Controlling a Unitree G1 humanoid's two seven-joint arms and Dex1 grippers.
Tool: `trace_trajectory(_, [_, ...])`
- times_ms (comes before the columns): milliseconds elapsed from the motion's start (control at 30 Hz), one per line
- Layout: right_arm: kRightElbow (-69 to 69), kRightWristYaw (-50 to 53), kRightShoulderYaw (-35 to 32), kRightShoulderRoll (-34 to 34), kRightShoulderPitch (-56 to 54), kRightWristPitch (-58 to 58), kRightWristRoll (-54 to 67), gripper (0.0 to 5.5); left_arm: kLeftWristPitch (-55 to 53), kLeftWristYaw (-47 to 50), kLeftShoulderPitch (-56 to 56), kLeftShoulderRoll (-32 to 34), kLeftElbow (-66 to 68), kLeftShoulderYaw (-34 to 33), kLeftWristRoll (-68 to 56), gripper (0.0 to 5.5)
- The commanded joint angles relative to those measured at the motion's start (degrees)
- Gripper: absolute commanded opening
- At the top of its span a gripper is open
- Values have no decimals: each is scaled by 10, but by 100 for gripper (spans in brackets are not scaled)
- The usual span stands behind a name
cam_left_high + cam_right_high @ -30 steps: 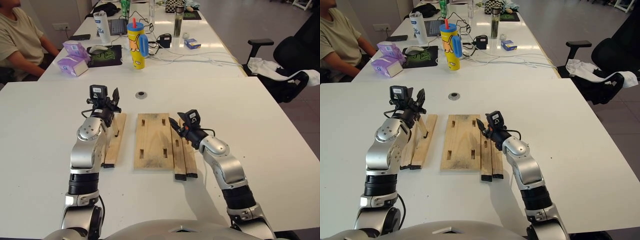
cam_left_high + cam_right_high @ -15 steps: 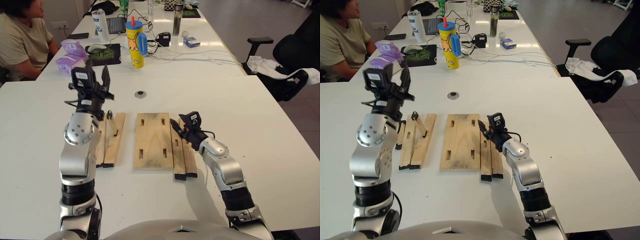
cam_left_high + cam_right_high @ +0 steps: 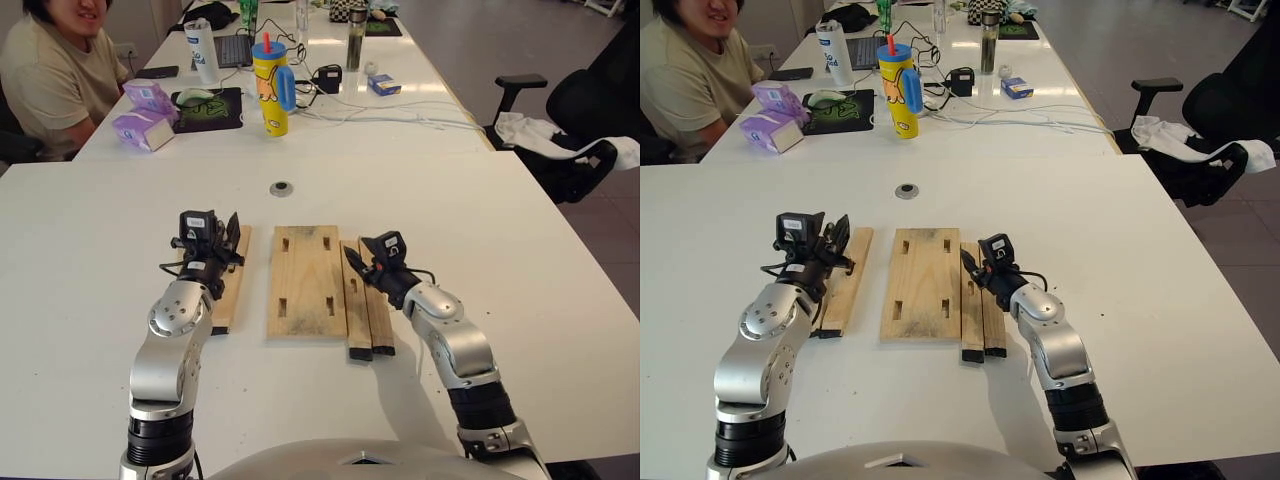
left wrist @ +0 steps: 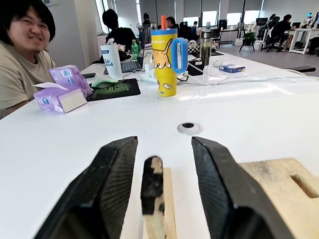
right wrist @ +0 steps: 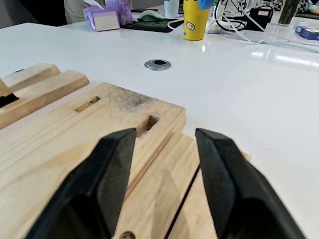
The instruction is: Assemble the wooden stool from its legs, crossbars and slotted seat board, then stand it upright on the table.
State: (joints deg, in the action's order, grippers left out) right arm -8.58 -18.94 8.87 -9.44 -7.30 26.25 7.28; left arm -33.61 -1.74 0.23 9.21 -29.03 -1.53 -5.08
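Observation:
The slotted seat board [image 3: 305, 285] lies flat on the white table [image 3: 80, 260]. Two wooden bars [image 3: 368, 318] lie along its right edge, and more wooden pieces [image 3: 229, 292] lie to its left. My left gripper [image 3: 222, 232] sits low over the far end of the left pieces. In the left wrist view it is open [image 4: 164, 142], with the dark tip of a wooden piece [image 4: 152, 181] between its fingers and gaps on both sides. My right gripper [image 3: 353, 256] hovers open [image 5: 164, 134] just above the seam between the seat board [image 5: 75, 134] and the right bars [image 5: 164, 199].
A round cable grommet [image 3: 282, 188] sits in the table just beyond the boards. On the adjoining far table stand a yellow cup [image 3: 272, 92], tissue packs [image 3: 147, 115] and a mouse pad [image 3: 210, 110]. An office chair [image 3: 585, 120] is at the right.
My left arm came down from a raised pose to the far end of the left wooden pieces. The right gripper has stayed over the right bars.

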Motion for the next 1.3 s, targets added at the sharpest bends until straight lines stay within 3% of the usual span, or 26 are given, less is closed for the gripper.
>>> trace_trajectory(33, [-2,-8,-2,-5,-10,10,5,220,13,6,22,-10,20,1,9,200])
trace_trajectory(200, [0,-10,0,-4,-10,10,2,220,41,-1,30,-14,39,-5,5,168])
trace_trajectory(500, [12,20,-24,10,-24,14,0,220,72,-18,20,1,54,-3,16,42])
trace_trajectory(600, [40,48,-57,27,-42,4,9,239,77,-26,-6,1,58,-14,5,41])
trace_trajectory(833, [52,-79,-169,10,-86,52,203,333,44,-77,-157,12,90,-74,-95,41])
trace_trajectory(1133, [153,-203,-282,-54,-162,246,449,452,-102,-237,-320,42,228,-183,-397,41])
trace_trajectory(1300, [210,-246,-308,-64,-187,332,538,455,-192,-289,-364,56,307,-193,-499,41])
